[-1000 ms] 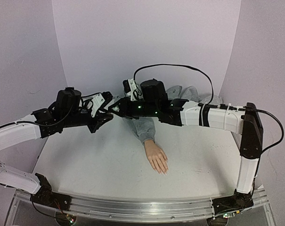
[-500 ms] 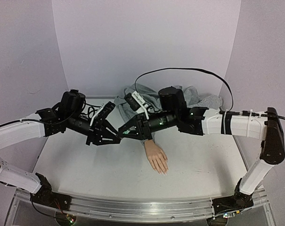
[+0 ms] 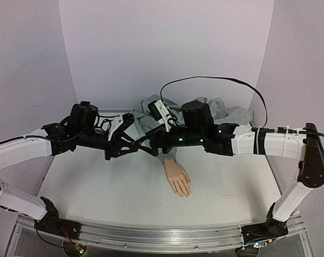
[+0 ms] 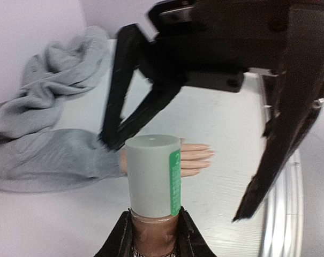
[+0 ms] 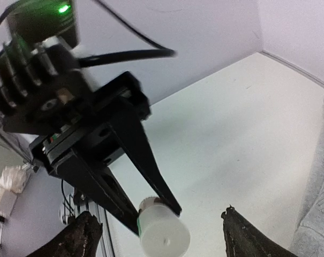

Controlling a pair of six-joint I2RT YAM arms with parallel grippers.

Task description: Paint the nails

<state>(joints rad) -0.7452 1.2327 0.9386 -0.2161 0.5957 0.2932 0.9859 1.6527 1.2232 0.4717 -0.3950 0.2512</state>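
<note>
Left jaws clamp the polish bottle (image 4: 151,176), green label (image 4: 175,182) reading "2"; right jaws gape wide, clear of its cap. You'll find the nails (image 3: 186,196) on the tabletop (image 3: 97,187), 4 to 5 o'clock of both.

Mannequin hand (image 3: 178,179) lies on table (image 3: 97,187), centre, slightly right, fingers pointing near, the nails (image 3: 186,196) at its near end. Sleeve (image 3: 166,151) runs from the wrist toward the far side into a sweatshirt heap (image 3: 234,114) at the far edge. Both arms meet above the sleeve, far-left of the mannequin hand. Left hand (image 3: 137,147) reaches in from the left, clamped on bottle (image 4: 152,176). Right hand (image 3: 151,142) reaches in from the right, fingers apart either side of the bottle's cap.
</note>
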